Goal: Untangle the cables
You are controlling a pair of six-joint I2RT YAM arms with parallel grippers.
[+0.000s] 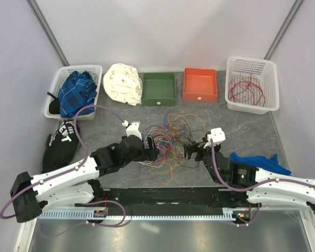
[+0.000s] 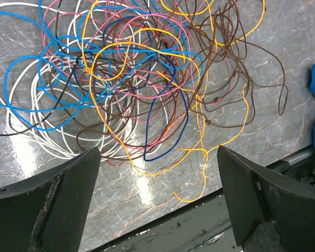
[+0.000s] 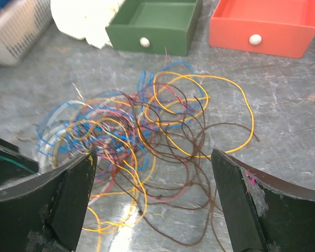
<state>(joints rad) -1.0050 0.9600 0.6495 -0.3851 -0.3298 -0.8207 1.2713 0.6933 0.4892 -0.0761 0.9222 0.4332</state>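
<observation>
Cables (image 1: 170,140) are found as one knotted pile at mid-frame in the top view, on the grey desk (image 1: 241,126). The pile is flanked by both tools: left tool (image 1: 152,148) at its left edge, right tool (image 1: 192,152) at its right edge. Contact with the strands cannot be told from above.

Both tools are spread wide, nothing gripped.

In the left wrist view, the tangle fills the upper half of the frame. Yellow loops trail down into the gap between the fingers (image 2: 68,199), and no touch is seen. In the right wrist view, the tangle sits at centre, and brown and yellow strands are run down between the fingers (image 3: 262,205).

Surroundings, top view:
- green box (image 1: 159,89) and orange box (image 1: 200,84) are set side by side above the pile, near it
- white cloth (image 1: 123,84) is bunched just left of the green box
- white basket (image 1: 252,107) at upper right holds red wires (image 1: 247,89), well apart from the pile
- second basket (image 1: 81,67) at upper left is filled with a blue plaid cloth (image 1: 76,92)
- black garment (image 1: 60,142) is laid at left
- blue cloth (image 1: 260,161) is laid at right, beside the right arm

Nothing is seen between the tools and the pile.
</observation>
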